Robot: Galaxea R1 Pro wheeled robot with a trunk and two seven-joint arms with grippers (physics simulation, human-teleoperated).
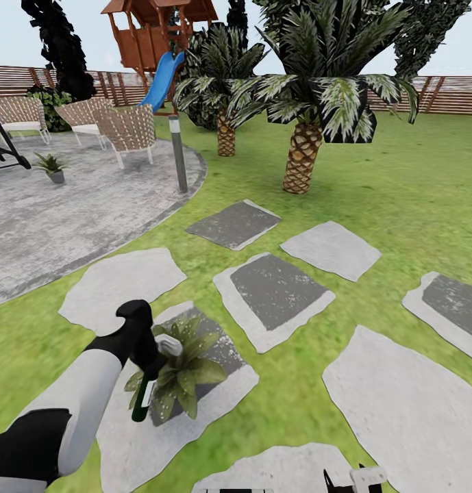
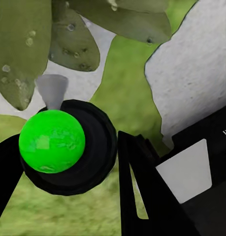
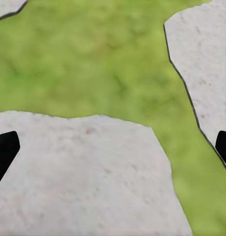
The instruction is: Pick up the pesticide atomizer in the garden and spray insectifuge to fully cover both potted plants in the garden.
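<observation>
One potted plant (image 1: 181, 370) is right under the action here, sitting on a grey stepping slab (image 1: 194, 411) in the lawn, and the left gripper (image 1: 150, 366) is clamped around the pesticide atomizer (image 1: 145, 396) just beside it. The bottle hangs with its long axis close to upright, slightly tilted, dark base toward the ground and the round green head (image 1: 169, 344) up top, pointing across at the leaves. So the nozzle sits level with the top of the rosette, practically touching the nearest leaves.

From the left wrist view you look down past the bottle (image 2: 63, 142) and its grey nozzle cone (image 2: 52, 91) straight at broad leaves (image 2: 24, 44) already dotted with droplets, so I'd guess spraying on this one is underway.

The other grey pot with a plant (image 1: 52, 166) is well apart, back on the round patio (image 1: 57, 219) near the woven chairs (image 1: 126, 130), but it looks spiky to me, so I can't tell if it's the second target. The left arm is the one doing everything anyway.

The right gripper (image 3: 113, 142) hangs spread wide over a slab (image 3: 78, 177) and grass, holding nothing; its dark fingertips (image 3: 4, 147) barely show at the frame edges.
</observation>
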